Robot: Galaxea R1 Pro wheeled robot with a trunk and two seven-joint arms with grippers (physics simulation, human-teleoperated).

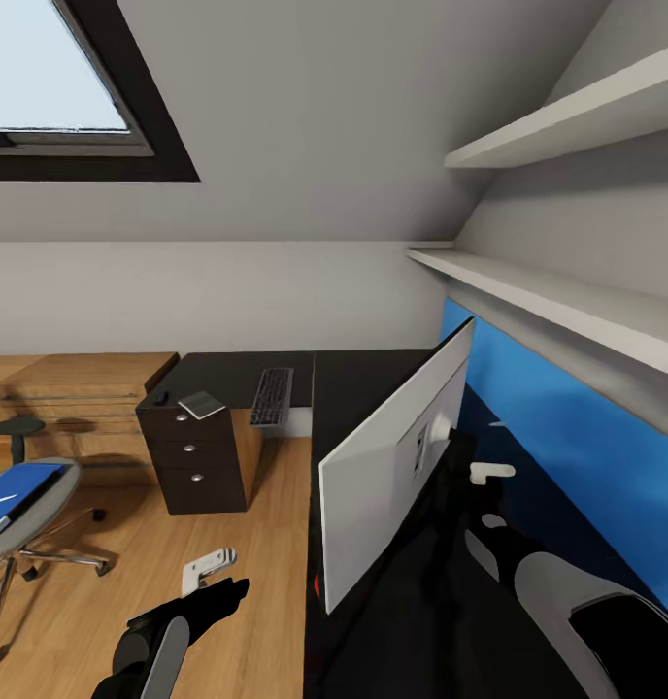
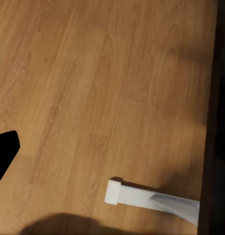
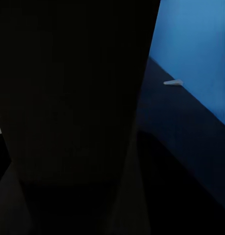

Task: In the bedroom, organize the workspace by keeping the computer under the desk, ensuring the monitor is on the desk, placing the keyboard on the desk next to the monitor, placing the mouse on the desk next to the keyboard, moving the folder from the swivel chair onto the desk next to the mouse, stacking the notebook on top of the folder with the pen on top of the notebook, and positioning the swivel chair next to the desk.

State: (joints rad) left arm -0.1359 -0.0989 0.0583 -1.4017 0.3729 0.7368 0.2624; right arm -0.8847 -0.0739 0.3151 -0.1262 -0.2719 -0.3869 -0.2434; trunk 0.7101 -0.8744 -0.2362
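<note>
A dark-framed skylight window is set in the sloped white ceiling. Two long white wall shelves run along the right wall, one above the other. A low light-wood cabinet stands against the far wall on the warm wood-plank floor.

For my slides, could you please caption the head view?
Monitor seen from behind at an angle over the black desk; keyboard beyond, folder on swivel chair.
</note>
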